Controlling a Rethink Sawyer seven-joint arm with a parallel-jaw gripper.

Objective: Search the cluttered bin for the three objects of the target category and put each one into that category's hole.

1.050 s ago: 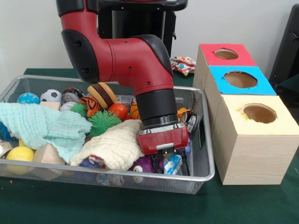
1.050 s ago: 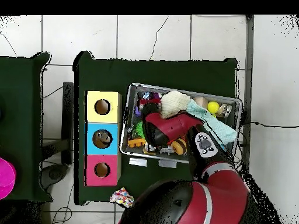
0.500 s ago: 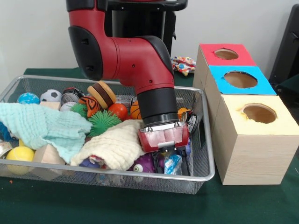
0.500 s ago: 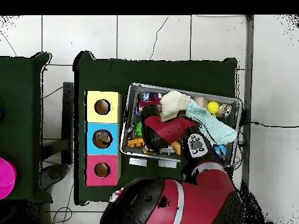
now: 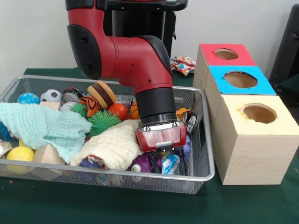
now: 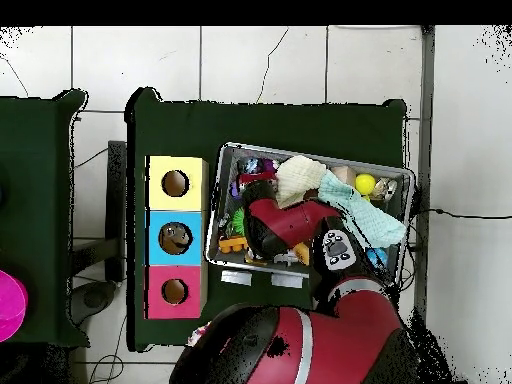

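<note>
A: Wire mesh first: the bin point(image 5: 205, 140) is my landmark. At its left end lie a yellow ball point(image 5: 19, 153) and a mint green cloth point(image 5: 44, 123); toward the middle sits a spiky green ball point(image 5: 103, 122) and a cream cloth point(image 5: 114, 144).

B: And the gripper?

A: The gripper point(image 5: 163, 156) is down in the bin's right end, its red housing just above a purple toy point(image 5: 145, 162) and a blue wrapped item point(image 5: 170, 163). Its fingers are spread on either side of the blue wrapped item, not closed on anything.

B: So where is the target object?

A: Nothing marks the category, so I can only judge that it is among the pile beneath the gripper, at the bin's right end. Its long axis and heading are hidden from me, though the blue wrapped item looks to stand roughly upright.

B: What could go wrong?

A: The cream cloth touches the housing, so a lift may drag cloth up with it and spill neighbours. A grasp in such crowding could catch two things or slip off a rounded toy.

B: And right of the bin?

A: Three boxes stand just beside it: the yellow box point(image 5: 280, 123) nearest the camera, then the blue box point(image 5: 259, 86), then the red box point(image 5: 240, 59). A wrong hole is the remaining risk.
</note>
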